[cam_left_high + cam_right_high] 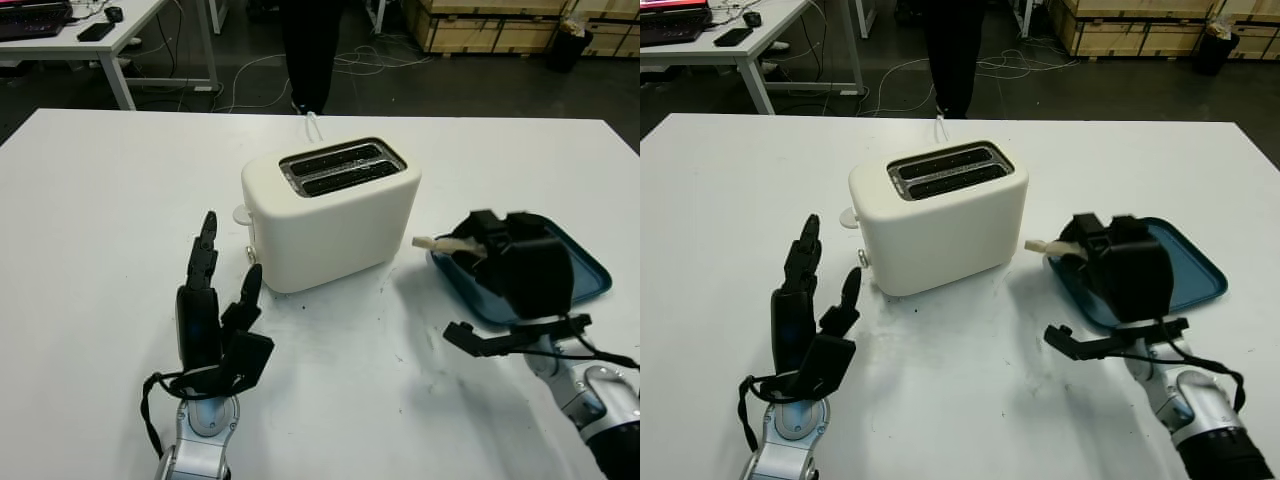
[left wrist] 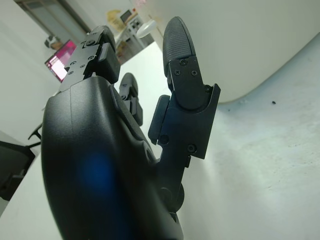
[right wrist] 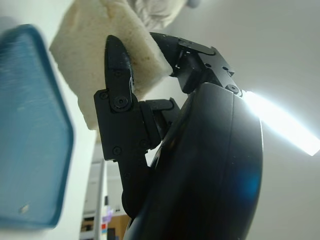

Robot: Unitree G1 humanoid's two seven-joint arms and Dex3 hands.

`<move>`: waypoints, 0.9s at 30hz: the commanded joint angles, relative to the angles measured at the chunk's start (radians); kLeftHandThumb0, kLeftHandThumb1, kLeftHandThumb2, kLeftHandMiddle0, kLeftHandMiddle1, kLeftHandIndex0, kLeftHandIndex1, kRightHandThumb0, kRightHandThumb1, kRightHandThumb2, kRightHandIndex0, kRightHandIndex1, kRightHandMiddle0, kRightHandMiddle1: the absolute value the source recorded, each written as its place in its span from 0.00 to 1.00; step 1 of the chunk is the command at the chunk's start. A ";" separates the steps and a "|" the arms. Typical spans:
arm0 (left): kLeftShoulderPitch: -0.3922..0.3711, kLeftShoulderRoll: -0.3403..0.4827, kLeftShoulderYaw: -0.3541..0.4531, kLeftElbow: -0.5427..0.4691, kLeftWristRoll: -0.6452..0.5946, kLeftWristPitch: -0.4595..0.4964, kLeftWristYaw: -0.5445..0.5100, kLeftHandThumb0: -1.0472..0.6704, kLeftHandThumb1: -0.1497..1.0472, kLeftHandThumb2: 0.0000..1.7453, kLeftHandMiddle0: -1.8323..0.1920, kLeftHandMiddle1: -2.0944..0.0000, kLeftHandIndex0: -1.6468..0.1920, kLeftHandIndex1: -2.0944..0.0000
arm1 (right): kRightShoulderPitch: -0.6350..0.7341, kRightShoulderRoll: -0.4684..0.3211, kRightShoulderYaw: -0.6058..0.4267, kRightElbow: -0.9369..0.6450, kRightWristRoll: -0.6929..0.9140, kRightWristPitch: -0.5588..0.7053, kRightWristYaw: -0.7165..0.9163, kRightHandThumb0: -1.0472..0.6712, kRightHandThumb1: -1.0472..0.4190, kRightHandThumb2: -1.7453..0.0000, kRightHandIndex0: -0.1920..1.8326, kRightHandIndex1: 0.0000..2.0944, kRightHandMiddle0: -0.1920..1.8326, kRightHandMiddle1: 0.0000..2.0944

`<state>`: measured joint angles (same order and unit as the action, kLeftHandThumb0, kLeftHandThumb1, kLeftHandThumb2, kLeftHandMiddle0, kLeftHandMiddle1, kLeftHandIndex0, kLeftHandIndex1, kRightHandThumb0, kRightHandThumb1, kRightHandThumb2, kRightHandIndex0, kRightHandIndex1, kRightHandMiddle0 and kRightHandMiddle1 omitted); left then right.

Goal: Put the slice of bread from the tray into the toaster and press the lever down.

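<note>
Pale, spongy slice of bread (image 3: 102, 60) is pinched in the right hand (image 1: 520, 270) above the blue tray (image 1: 590, 275).

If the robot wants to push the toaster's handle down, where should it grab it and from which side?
The lever is a small flat knob sticking out of the toaster's narrow end, the end facing the open left hand. It's probably best pressed from above with a fingertip, coming in from that side. The right hand is busy holding the bread over the tray.
</note>
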<state>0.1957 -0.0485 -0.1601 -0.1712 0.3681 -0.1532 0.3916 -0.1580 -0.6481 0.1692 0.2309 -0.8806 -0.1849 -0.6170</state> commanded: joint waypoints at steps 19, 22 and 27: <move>-0.009 -0.015 -0.004 0.021 0.005 -0.020 0.009 0.28 0.89 0.32 0.80 0.98 0.81 1.00 | -0.144 -0.112 -0.167 0.029 0.382 -0.090 0.460 0.27 0.09 0.66 0.47 0.83 0.27 0.67; -0.011 -0.019 -0.003 0.013 -0.001 -0.010 0.003 0.27 0.89 0.32 0.80 0.98 0.81 1.00 | -0.221 -0.159 -0.218 0.046 0.546 -0.112 0.658 0.26 0.09 0.68 0.45 0.83 0.29 0.75; -0.022 -0.008 -0.001 0.024 0.001 -0.023 -0.001 0.27 0.89 0.32 0.80 0.98 0.81 1.00 | -0.398 -0.210 -0.258 0.163 0.750 -0.166 0.952 0.28 0.09 0.72 0.47 0.83 0.32 0.81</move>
<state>0.1858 -0.0483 -0.1625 -0.1552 0.3676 -0.1557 0.3909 -0.5082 -0.8384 -0.0760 0.3628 -0.1709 -0.3194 0.2868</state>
